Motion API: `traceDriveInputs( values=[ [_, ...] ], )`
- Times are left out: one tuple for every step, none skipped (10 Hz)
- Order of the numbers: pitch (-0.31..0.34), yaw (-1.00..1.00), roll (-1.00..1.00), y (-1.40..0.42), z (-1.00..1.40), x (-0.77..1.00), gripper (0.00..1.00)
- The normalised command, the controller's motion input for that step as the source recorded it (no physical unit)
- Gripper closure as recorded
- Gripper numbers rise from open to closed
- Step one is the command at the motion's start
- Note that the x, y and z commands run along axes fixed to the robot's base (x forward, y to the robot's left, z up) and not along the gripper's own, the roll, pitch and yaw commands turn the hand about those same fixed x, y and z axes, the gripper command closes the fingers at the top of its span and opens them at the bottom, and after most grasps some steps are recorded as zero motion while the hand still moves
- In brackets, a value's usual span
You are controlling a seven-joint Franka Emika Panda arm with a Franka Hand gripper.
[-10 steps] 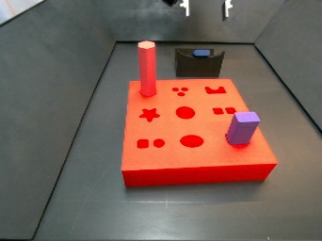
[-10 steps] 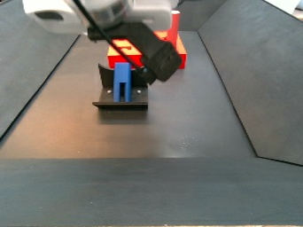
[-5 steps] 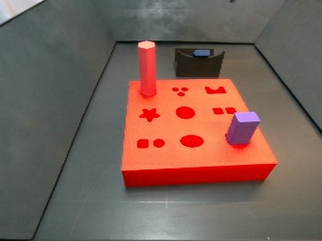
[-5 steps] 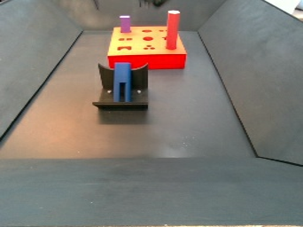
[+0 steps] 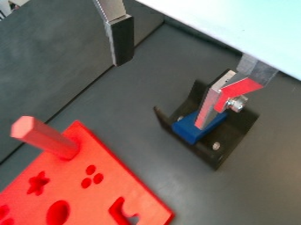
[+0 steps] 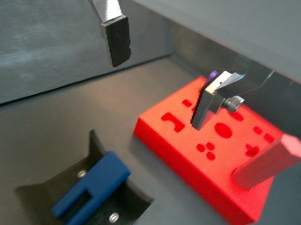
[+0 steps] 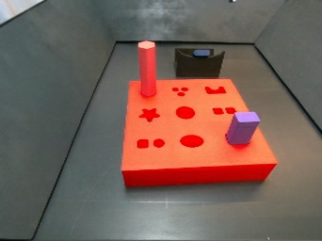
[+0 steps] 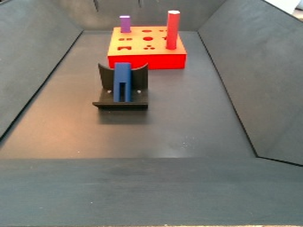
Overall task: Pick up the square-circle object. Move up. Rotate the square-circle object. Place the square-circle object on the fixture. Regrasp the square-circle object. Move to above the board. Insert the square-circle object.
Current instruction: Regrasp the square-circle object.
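Gripper [image 5: 177, 54] is up high, out of both side views; only the wrist views show it. Fingers are spread wide w/ nothing between them, so it's released. One finger [image 5: 119, 33] is a silver plate w/ a dark pad; the opposite finger [image 5: 223, 92] also shows in the other wrist view [image 6: 214, 95].

Blue block [image 8: 122, 80] sits in the fixture [image 8: 120, 99], leaning tilted against the fixture's curved wall, touching it. In a wrist view the blue block [image 6: 91, 185] leans on the fixture's [image 6: 47, 185] wall, a screw visible on the bracket face near it. In a wrist view the block [image 5: 191, 128] shows only partly, behind a finger. From the side view facing the red board, the fixture [image 7: 197, 62] is seen as a dark block just behind the board's far edge; the blue piece's top is visible there.

Red board [image 7: 197, 162] lies flat on the dark floor, apart from the fixture. Its top has cut-outs: star, circles, small squares, a notch shape. Tall red post [image 7: 147, 69] stands upright at one back corner of the board; purple block [image 7: 243, 128] stands upright near the opposite side edge. In the side view from the fixture's end, board [image 8: 147, 62], post [image 8: 173, 29] and purple block [image 8: 124, 23] sit beyond the fixture.
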Motion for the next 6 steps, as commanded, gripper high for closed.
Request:
traceDriveInputs(
  values=[
    [0.025, 0.00, 1.00, -0.03, 0.01, -0.05, 0.00],
    [0.015, 0.00, 1.00, -0.02, 0.01, -0.05, 0.00],
    [0.011, 0.01, 1.00, -0.02, 0.01, -0.04, 0.00],
    [0.003, 0.01, 1.00, -0.02, 0.00, -0.03, 0.00],
    [-0.001, 0.01, 1.00, -0.02, 0.00, -0.02, 0.00],
    [-0.004, 0.01, 1.00, -0.02, 0.00, -0.02, 0.00]
  ],
)
